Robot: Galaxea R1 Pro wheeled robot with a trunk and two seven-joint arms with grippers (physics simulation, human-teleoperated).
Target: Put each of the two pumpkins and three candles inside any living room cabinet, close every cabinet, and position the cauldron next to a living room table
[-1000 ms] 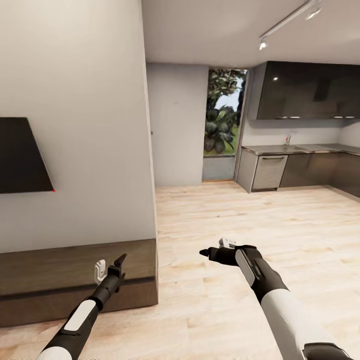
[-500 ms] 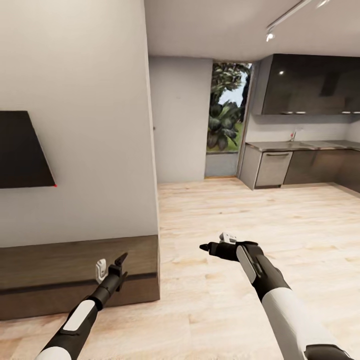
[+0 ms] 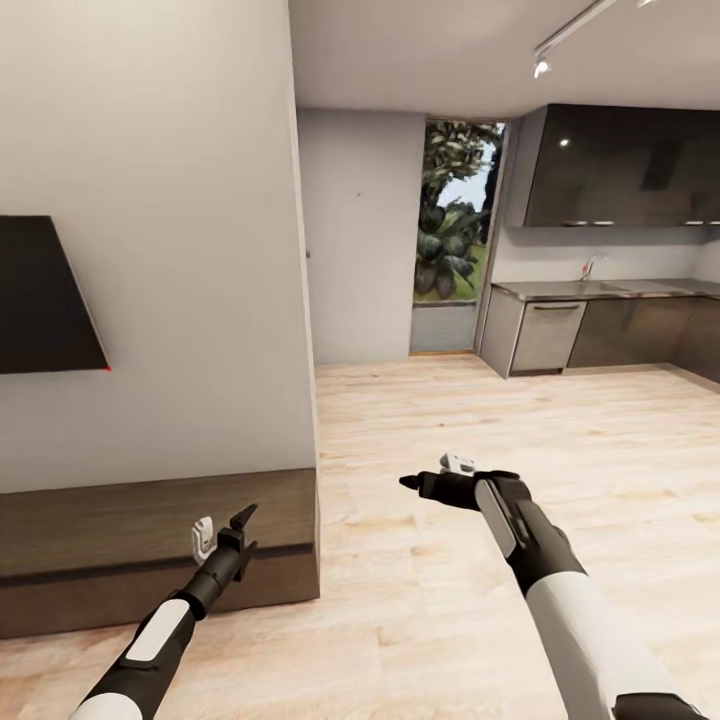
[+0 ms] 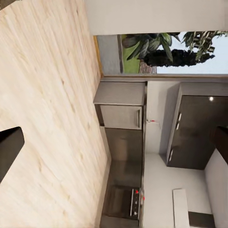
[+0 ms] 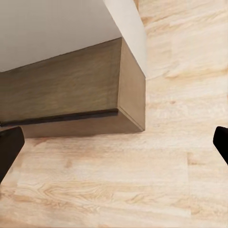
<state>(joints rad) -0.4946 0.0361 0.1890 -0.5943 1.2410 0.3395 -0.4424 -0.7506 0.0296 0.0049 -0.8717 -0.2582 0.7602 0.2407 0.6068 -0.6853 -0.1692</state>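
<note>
The cabinet (image 3: 150,545), a long low dark-brown wooden unit, runs along the wall at lower left, and its fronts look shut. My left gripper (image 3: 222,528) hovers open in front of the cabinet's right end, holding nothing. My right gripper (image 3: 430,473) is open over bare floor to the right of the cabinet, its fingers pointing left. The right wrist view looks past open fingertips (image 5: 9,147) at the cabinet's end corner (image 5: 95,90). The left wrist view looks across the floor to the kitchen, with a fingertip (image 4: 8,152) at each side edge. Pumpkins, candles, cauldron and table are out of view.
A black TV panel (image 3: 45,300) hangs on the white wall above the cabinet. The wall ends at a corner (image 3: 305,300). Pale wood floor (image 3: 520,420) stretches ahead to dark kitchen cupboards (image 3: 600,335) and a glass door (image 3: 455,230) with plants behind.
The whole view has shifted a little, so the camera moved. My right gripper has risen slightly and reached a bit farther forward. The left gripper has kept its pose.
</note>
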